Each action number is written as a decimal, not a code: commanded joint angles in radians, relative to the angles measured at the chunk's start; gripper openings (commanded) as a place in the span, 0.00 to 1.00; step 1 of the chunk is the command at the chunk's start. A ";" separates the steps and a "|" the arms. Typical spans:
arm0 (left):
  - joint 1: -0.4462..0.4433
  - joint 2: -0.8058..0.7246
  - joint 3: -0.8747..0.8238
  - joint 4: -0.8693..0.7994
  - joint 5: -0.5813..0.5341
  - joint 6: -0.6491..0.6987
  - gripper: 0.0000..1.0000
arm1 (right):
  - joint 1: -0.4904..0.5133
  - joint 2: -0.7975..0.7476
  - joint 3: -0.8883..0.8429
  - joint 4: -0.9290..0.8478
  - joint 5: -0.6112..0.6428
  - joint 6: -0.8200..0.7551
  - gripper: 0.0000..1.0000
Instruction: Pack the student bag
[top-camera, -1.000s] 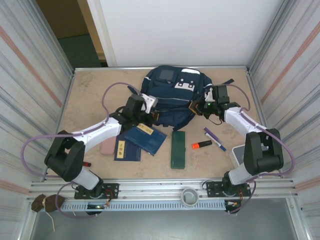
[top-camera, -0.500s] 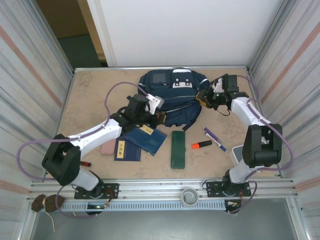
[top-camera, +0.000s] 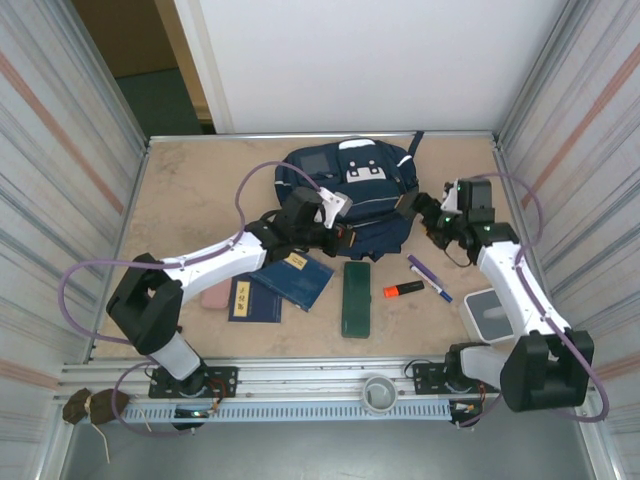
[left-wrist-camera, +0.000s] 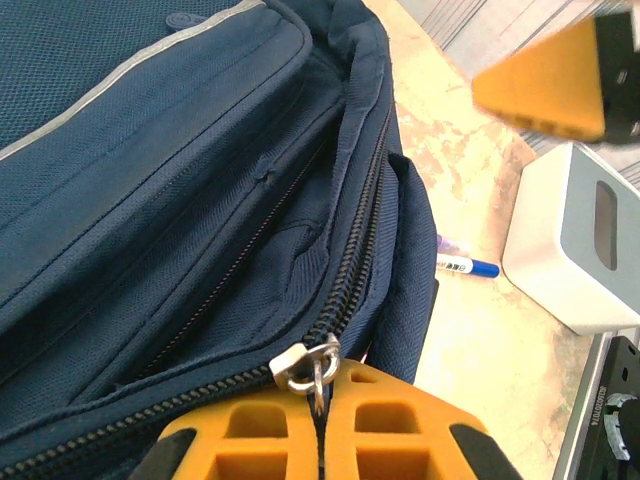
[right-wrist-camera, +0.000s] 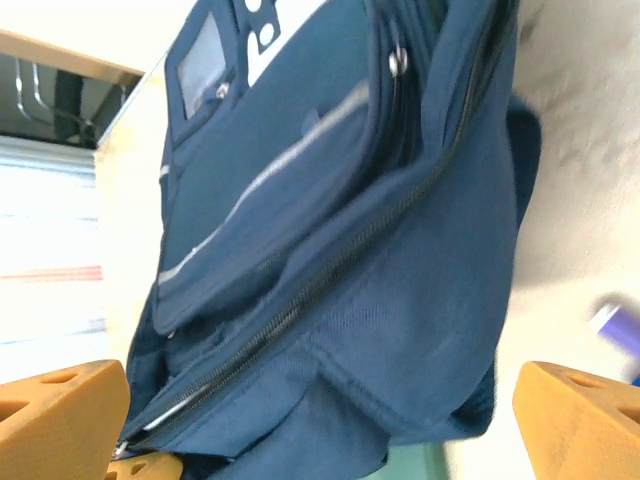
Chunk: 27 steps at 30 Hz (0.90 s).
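The student bag (top-camera: 350, 190), navy blue with a white patch and a grey square, lies at the back middle of the table. My left gripper (top-camera: 343, 237) is at its near edge, shut on the metal zipper pull (left-wrist-camera: 312, 362) of the main zip. In the left wrist view the pull sits pinched between the orange fingers (left-wrist-camera: 400, 425), and the zip beyond it gapes a little. My right gripper (top-camera: 432, 214) hangs just right of the bag, open wide, holding nothing. In the right wrist view the bag's side (right-wrist-camera: 400, 300) lies beyond the spread fingertips (right-wrist-camera: 60, 405).
Two navy notebooks (top-camera: 290, 278) with yellow labels, a pink eraser (top-camera: 215, 295), a green case (top-camera: 356, 297), an orange highlighter (top-camera: 403, 289) and a pen (top-camera: 428, 277) lie in front of the bag. A white box (top-camera: 492, 312) stands near the right arm. Metal walls close both sides.
My right gripper has opened, let go of the bag's right side and drawn back to the right. My left gripper has moved right along the bag's near edge, still pinching the zipper pull.
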 joint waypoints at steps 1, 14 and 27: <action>-0.018 -0.006 0.042 0.098 0.008 0.007 0.00 | 0.070 0.010 -0.059 0.112 0.031 0.133 0.98; -0.058 -0.004 0.011 0.105 0.048 0.065 0.00 | 0.133 0.187 0.008 0.220 0.175 0.145 0.69; -0.002 -0.085 -0.086 0.092 0.024 0.090 0.00 | -0.009 0.230 0.040 0.162 0.125 -0.017 0.00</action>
